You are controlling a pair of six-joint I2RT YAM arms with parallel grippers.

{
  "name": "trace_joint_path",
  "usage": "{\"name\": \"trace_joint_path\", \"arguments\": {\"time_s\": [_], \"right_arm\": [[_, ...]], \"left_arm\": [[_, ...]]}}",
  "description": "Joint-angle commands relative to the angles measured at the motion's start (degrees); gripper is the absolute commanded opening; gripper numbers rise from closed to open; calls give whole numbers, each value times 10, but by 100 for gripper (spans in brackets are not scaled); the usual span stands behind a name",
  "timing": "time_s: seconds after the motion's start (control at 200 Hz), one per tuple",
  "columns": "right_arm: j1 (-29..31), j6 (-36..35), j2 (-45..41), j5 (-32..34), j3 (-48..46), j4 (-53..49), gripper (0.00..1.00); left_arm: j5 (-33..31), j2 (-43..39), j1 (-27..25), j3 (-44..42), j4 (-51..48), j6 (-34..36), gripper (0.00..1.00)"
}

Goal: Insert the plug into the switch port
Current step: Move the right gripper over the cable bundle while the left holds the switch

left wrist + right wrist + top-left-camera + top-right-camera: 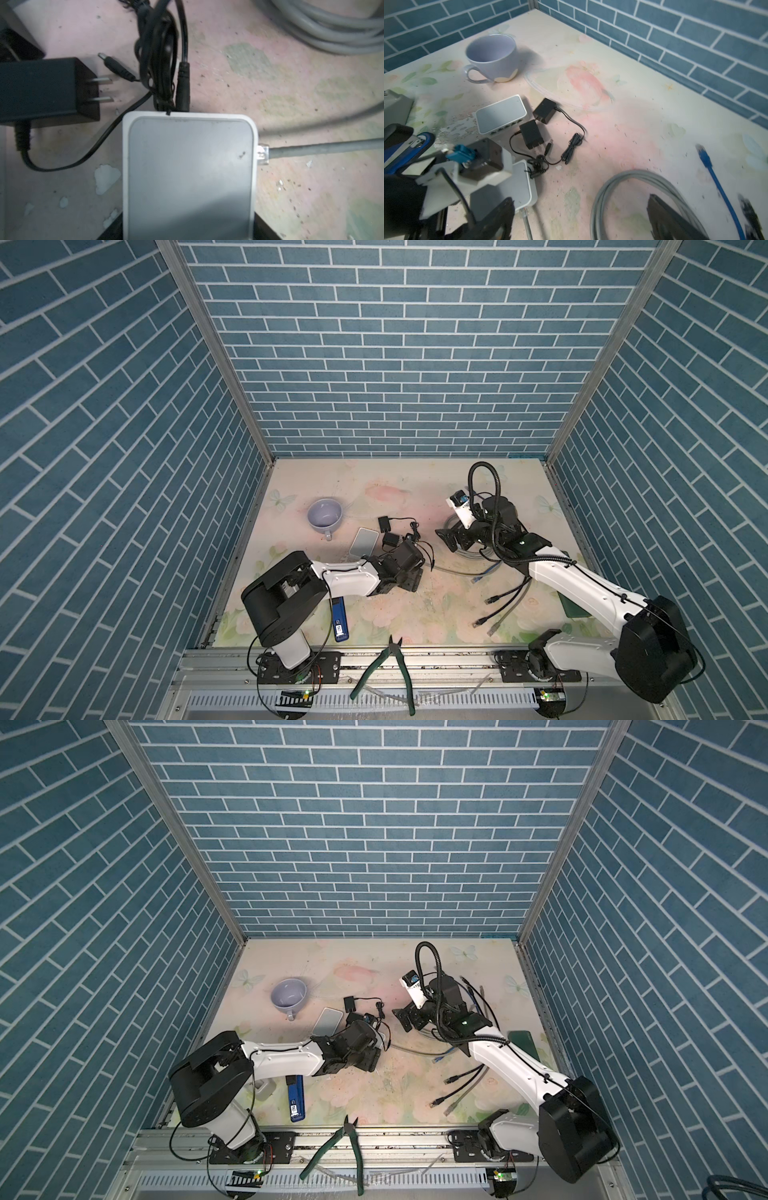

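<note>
Robotics lab cell: brick-print panels, aluminium frame, left arm and right arm on a rail.

Both top views look down on the table from 6 o'clock; close wrist views share the switch.

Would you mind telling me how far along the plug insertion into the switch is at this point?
Done, it seems: the clear plug on the grey cable sits in the side of the white switch, though full seating cannot be judged. In hand: the left pincer grips the switch, and the right pincer stands open and empty. Left: probably only letting go of the switch.
</note>
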Motion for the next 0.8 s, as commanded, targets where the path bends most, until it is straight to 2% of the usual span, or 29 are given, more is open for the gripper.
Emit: {"name": "trace_joint_path", "arguments": {"time_s": [0.0,0.065,0.16,0.175,0.2,0.22,0.335,0.515,0.645,0.795], "right_arm": [[-27,101,11,26,22,-69,99],[-35,154,10,60,25,-89,99],[-44,178,3,112,23,-115,99],[-45,183,2,121,21,-119,99],[-49,193,-2,138,19,-126,99],[-52,197,-4,142,18,-130,99],[-82,242,-12,167,23,-183,97],[-139,289,-15,175,17,-238,82],[-173,304,-18,158,3,-249,67],[-202,316,-3,142,-4,-259,61]], "left_arm": [[-9,21,20,-11,-14,-33,77],[-14,25,27,-9,-11,-32,79],[-20,27,32,-5,-6,-32,83],[-21,26,32,-4,-5,-32,85],[-20,27,33,-3,-4,-31,97],[-18,26,33,-2,-1,-28,99],[-13,27,33,4,3,-18,100],[-24,-1,33,4,21,-5,100],[-41,-35,33,5,37,16,100],[-56,-68,33,1,65,45,100]]}}
